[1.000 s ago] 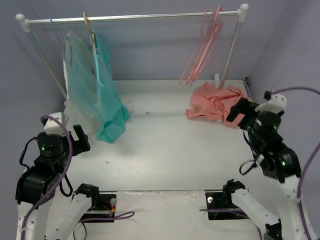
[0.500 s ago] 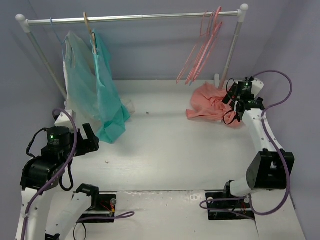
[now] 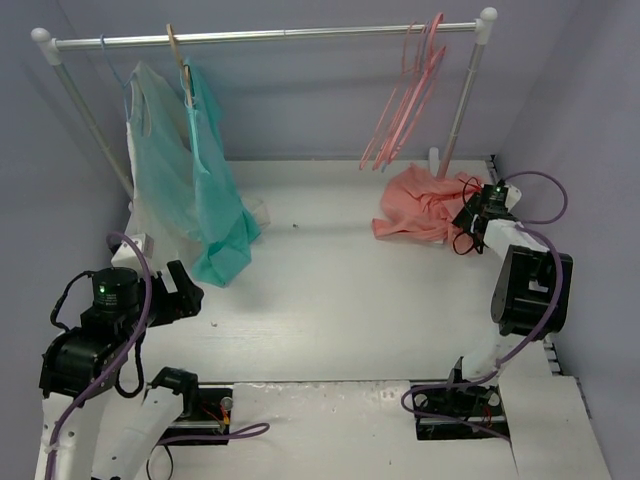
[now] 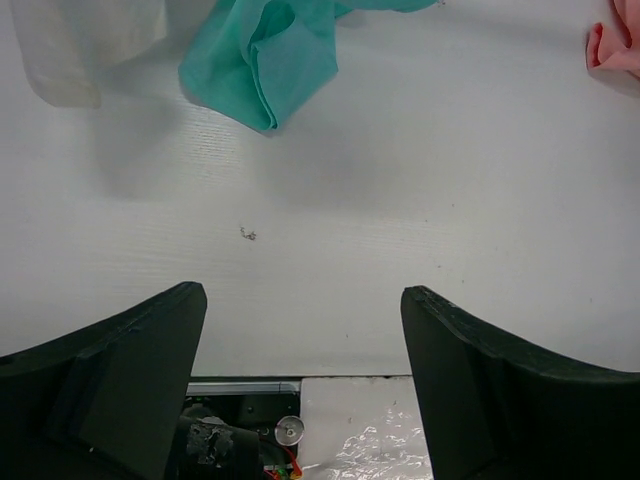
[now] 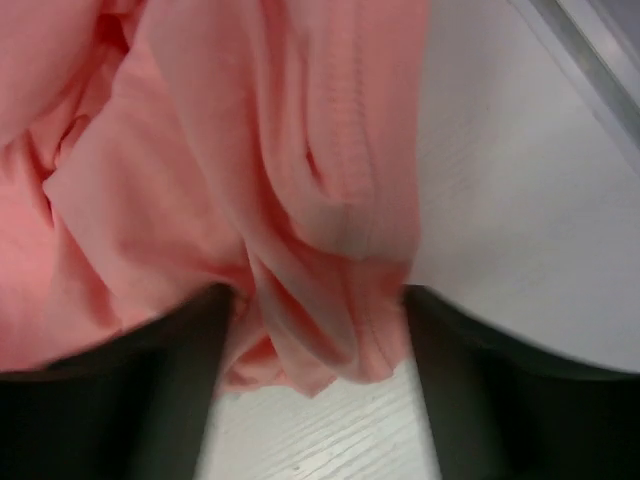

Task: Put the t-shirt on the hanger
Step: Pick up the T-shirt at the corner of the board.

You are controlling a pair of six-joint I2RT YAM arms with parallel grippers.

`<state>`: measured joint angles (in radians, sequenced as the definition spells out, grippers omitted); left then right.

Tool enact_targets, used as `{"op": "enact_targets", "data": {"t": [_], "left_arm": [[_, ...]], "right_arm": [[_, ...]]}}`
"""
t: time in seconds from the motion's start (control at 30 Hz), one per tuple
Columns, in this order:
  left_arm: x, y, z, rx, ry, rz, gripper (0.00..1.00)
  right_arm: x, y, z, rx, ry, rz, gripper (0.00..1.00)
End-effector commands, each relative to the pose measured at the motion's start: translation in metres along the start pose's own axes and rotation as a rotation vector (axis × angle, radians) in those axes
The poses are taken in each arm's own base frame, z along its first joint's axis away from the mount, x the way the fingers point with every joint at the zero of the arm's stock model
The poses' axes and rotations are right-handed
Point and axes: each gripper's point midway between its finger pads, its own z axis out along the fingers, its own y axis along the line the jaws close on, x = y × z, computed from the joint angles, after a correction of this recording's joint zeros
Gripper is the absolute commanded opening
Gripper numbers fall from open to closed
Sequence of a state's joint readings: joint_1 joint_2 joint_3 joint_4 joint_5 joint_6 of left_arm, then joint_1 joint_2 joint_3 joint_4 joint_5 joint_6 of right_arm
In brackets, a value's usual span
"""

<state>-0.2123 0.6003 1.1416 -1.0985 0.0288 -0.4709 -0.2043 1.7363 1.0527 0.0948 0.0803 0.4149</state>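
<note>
T-shirt point(image 5: 250, 190) fold inside parted right gripper point(image 5: 312, 305), left gripper point(image 4: 303, 300) spread wide

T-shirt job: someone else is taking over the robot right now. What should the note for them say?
The left claw is open and empty, over the bare table near the teal garment.
The right claw is down on the t-shirt, fingers either side of a fold; can't tell if it grips.
The t-shirt lies crumpled at the table's back right, below the rail.
The hanger hangs at the rail's right end, with other pink hangers.
Done: nothing yet.
Left: lift the t-shirt, fetch the hanger, put the t-shirt on it.
</note>
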Motion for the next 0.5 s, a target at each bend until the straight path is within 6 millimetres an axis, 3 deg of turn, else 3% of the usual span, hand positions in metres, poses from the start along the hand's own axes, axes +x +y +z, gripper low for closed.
{"op": "enact_targets", "data": {"t": [0.0,0.07,0.1,0.13,0.2,0.27,0.3,0.47], "left_arm": [[-0.005,-0.002,0.001,0.005,-0.01,0.0,0.8],[-0.006,-0.003,0.0,0.011,-0.016,0.002,0.8],[-0.007,-0.004,0.001,0.011,-0.016,0.003,0.8],[-0.009,-0.005,0.001,0.016,-0.024,0.003,0.8],[-0.012,-0.007,0.003,0.02,-0.029,0.003,0.8],[-0.017,-0.01,0.004,0.035,-0.041,0.007,0.8],[-0.019,-0.012,0.006,0.037,-0.035,0.008,0.8],[-0.038,-0.022,0.004,0.063,-0.069,0.016,0.8]], "right_arm": [[-0.06,0.03,-0.014,-0.125,-0.201,-0.022,0.54],[-0.087,0.035,-0.035,-0.14,-0.289,-0.055,0.34],[-0.097,0.037,-0.045,-0.148,-0.321,-0.073,0.11],[-0.114,0.042,-0.067,-0.162,-0.376,-0.087,0.0],[-0.147,0.05,-0.112,-0.172,-0.48,-0.133,0.0],[-0.167,0.061,-0.149,-0.187,-0.55,-0.177,0.0],[-0.184,0.066,-0.183,-0.206,-0.611,-0.182,0.0],[-0.204,0.088,-0.264,-0.343,-0.673,-0.247,0.0]]}}
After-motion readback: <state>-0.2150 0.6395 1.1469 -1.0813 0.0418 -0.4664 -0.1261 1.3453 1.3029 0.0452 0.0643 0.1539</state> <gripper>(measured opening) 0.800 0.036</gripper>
